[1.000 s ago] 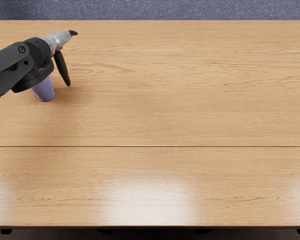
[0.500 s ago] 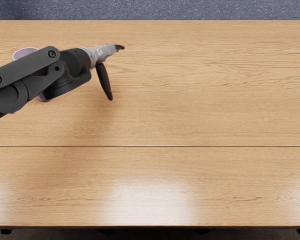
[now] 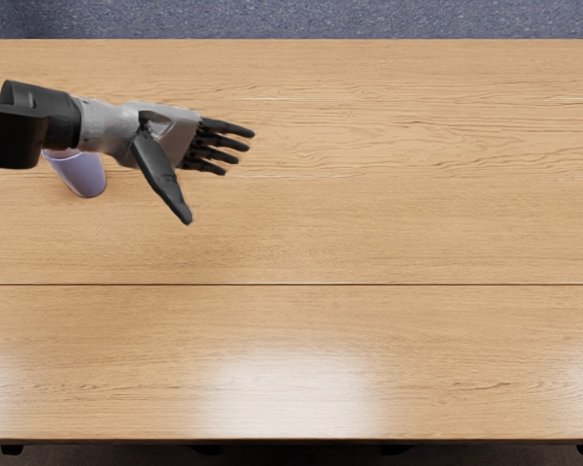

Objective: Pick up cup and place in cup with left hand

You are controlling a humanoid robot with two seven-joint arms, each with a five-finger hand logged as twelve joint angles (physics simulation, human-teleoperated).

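My left hand (image 3: 219,184) reaches in from the picture's left edge, over the table's far left part. Its black fingers are spread, the thumb stands apart from them, and nothing is held. Under the wrist and forearm, a light purple cup (image 3: 81,175) stands at the back left; the arm hides its upper part. Only this one cup can be seen. The right arm does not show.
The wooden table (image 3: 321,233) fills most of the view. Its far edge borders a blue-grey floor (image 3: 321,19), and its near edge runs along the bottom of the picture.
The left arm has swung further in over the table to the right, then turned so that the spread fingers show. The cup stands where it was.
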